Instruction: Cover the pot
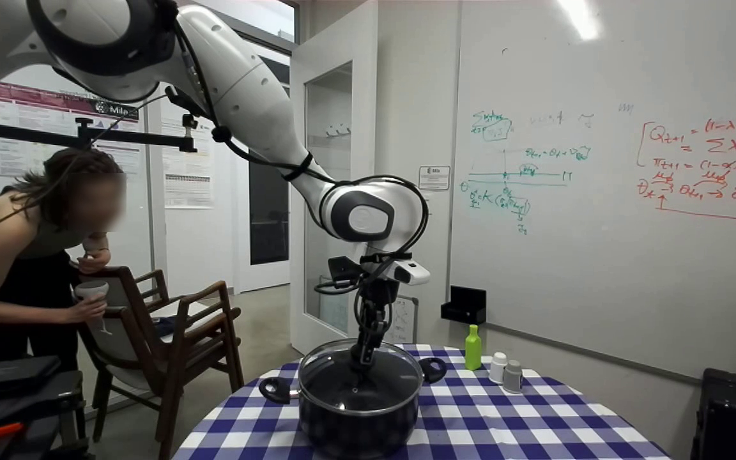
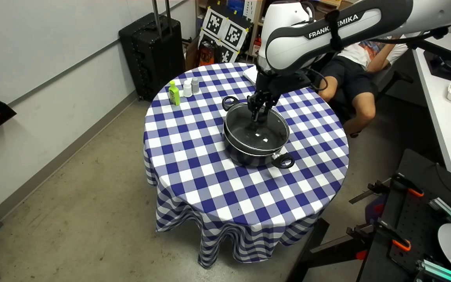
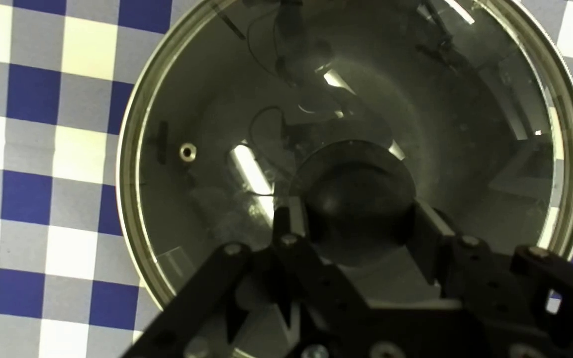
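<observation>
Your pot (image 1: 358, 434) stands upright on the checked cloth (image 2: 217, 196) of the round table, its mouth facing up under the lid (image 3: 246, 109). It is round, so its long axis is the line through its two side handles. In an exterior view you see the near handle (image 1: 283, 397) at picture left and the far handle (image 1: 439, 377) at picture right, set back from the camera. In an exterior view that line slants from upper left, the end toward the green bottle (image 2: 174, 94), white shaker (image 2: 187, 89) and grey shaker (image 2: 195, 85), down to lower right.

The pot is black with a soft sheen, wide and straight-sided; its handles are black loops, and bright metal shows where the near one joins the wall. Through the lid's clear glass you look into a dark grey inside. The lid has a shiny metal rim, a small ringed vent (image 3: 187, 152) and streaks of reflected light.

Your gripper (image 3: 361, 214) points down, its fingers (image 3: 428, 248) pinching the dark round knob (image 3: 358, 179) from both sides. A strip of the pot's rim shows below the lid's edge; I cannot tell whether they touch.
</observation>
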Motion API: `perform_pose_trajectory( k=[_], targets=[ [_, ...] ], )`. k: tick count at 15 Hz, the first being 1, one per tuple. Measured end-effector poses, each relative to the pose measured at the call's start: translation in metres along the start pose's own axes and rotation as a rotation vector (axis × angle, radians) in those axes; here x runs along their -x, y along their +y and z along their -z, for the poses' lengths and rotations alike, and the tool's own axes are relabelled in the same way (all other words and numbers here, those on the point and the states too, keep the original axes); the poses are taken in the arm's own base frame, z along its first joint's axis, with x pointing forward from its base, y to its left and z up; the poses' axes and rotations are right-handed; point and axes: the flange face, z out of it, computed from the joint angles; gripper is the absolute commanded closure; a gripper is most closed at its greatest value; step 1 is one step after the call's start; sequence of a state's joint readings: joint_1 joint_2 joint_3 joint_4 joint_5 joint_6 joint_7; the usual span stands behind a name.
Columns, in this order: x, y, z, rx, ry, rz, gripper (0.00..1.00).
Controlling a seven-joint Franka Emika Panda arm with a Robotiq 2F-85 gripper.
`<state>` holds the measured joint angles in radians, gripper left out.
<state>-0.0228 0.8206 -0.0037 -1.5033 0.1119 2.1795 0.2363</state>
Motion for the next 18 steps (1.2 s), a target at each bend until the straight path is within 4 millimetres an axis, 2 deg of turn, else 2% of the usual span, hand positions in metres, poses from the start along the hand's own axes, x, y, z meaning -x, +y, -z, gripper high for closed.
perform_pose_trajectory(
  k=[11, 18],
  targets=[
    [-0.004, -0.008, 0.009, -0.023, 0.017, 0.001, 0.74],
    [-0.003, -0.013, 0.006, -0.045, 0.006, -0.007, 0.74]
  ],
)
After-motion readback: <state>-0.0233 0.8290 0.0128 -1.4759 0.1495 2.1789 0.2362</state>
